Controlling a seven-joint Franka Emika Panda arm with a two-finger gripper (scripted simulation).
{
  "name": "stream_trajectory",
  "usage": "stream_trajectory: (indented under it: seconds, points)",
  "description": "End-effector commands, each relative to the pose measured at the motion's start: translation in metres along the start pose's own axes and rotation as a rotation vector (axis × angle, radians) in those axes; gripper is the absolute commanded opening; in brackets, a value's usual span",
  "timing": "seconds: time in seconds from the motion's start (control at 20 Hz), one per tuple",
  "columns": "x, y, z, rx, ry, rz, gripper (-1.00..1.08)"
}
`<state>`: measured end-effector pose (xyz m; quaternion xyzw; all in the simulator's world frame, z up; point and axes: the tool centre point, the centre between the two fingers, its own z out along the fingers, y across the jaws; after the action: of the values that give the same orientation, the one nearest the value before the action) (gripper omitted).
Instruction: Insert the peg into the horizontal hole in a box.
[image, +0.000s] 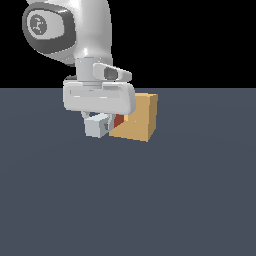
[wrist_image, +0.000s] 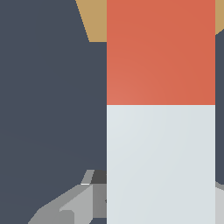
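My gripper (image: 99, 125) is shut on the peg's pale grey-white end (image: 95, 126), holding it level just above the floor. The peg's red-orange end (image: 118, 121) points at the tan box (image: 140, 117) and reaches that box's side on the exterior view's left. In the wrist view the peg (wrist_image: 161, 131) fills much of the picture, red half (wrist_image: 161, 52) ahead of white half (wrist_image: 161, 166). A corner of the box (wrist_image: 97, 19) shows beyond it. Grey fingers (wrist_image: 70, 205) flank the white half. The hole is hidden behind the peg and the hand.
The dark blue-grey floor (image: 150, 200) spreads flat around the box. The arm's white wrist and hand body (image: 97, 97) hang over the box's upper edge on the exterior view's left.
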<state>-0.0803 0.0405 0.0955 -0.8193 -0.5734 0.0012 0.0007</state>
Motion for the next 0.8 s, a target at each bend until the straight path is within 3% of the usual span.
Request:
stream_trajectory:
  seconds: [0.0,0.75]
  points:
    - [0.0030,0.0012,-0.0024,-0.003,0.001,0.018,-1.00]
    - [0.0051,0.0021,-0.0031,-0.002,0.002,0.028,-1.00]
